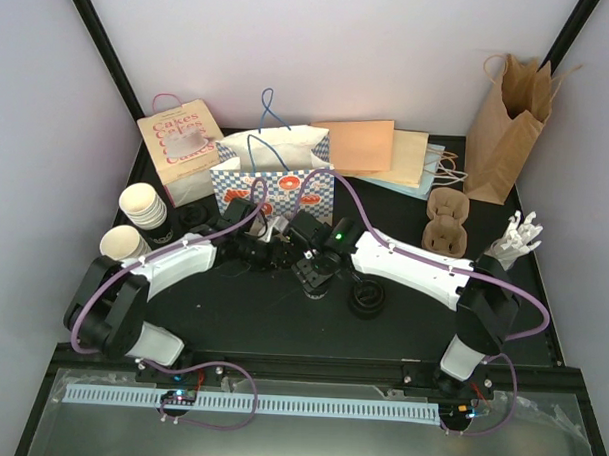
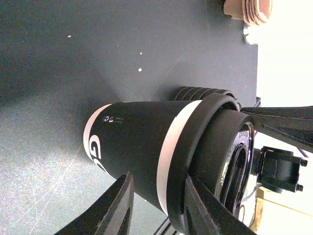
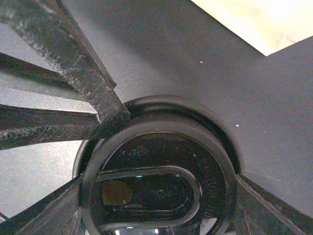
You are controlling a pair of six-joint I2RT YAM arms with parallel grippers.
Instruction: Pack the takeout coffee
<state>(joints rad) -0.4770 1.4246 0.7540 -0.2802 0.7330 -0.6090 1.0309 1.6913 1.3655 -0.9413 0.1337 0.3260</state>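
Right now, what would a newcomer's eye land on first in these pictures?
First, the action in the middle, just in front of the checkered gift bag: the right claw grips a black cup while the left claw presses on the rim of its black lid. Next come the stack of cream cups at the left and the tall brown paper bag at the back right.

matte black table (image 1: 281,322), a few white specks on it. pale lilac-white walls (image 1: 321,48) on three sides, black frame posts (image 1: 99,41) in upper left and upper right corners. grey ledge (image 1: 78,420) along the bottom edge. bright even light, soft glare on the table.
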